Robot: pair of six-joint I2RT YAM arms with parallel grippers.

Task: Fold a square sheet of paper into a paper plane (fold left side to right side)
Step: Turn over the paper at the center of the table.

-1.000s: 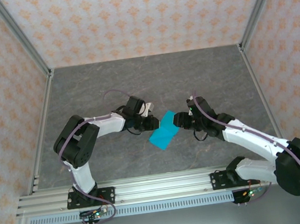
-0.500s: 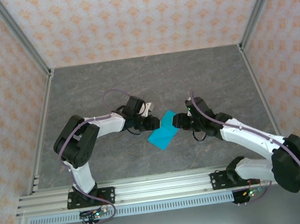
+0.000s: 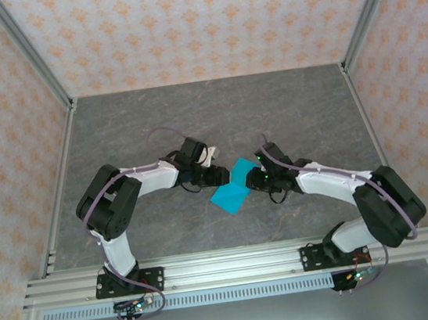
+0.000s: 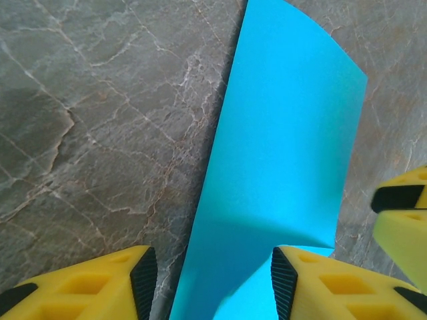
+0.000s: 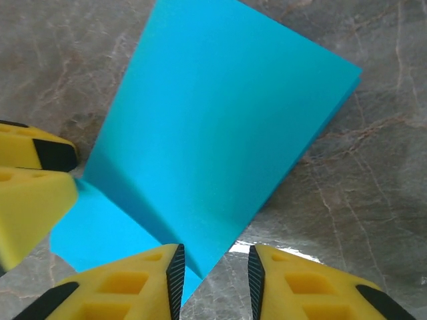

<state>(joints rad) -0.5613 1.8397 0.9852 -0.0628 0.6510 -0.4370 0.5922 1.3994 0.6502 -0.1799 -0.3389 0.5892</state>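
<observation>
Sheet of paper (image 3: 232, 192), bright cyan, lying on the grey table (image 3: 154, 120) midway between the two arms. From above we read it as a doubled oblong, its long axis running from near-left to far-right, with one layer lifted and not yet pressed flat. Left gripper (image 3: 219, 177) meets it from the left and right gripper (image 3: 254, 178) from the right, so the jaws face each other across the short width and neither arm is clearly nearer. In the left wrist view, the left gripper (image 4: 210, 283) stands about half open and holds nothing. The sheet (image 4: 287, 153) enters the gap and stretches straight ahead of the fingers. In the right wrist view, the right gripper (image 5: 213, 267) is narrower but parted, and bare table shows beside one pad. The sheet's (image 5: 220, 133) near corner sits just inside that gap, the raised layer slopes away ahead, and we see no pinch. We judge the coming move turns on this raised layer, which must go over to the right and be creased along the long axis.
</observation>
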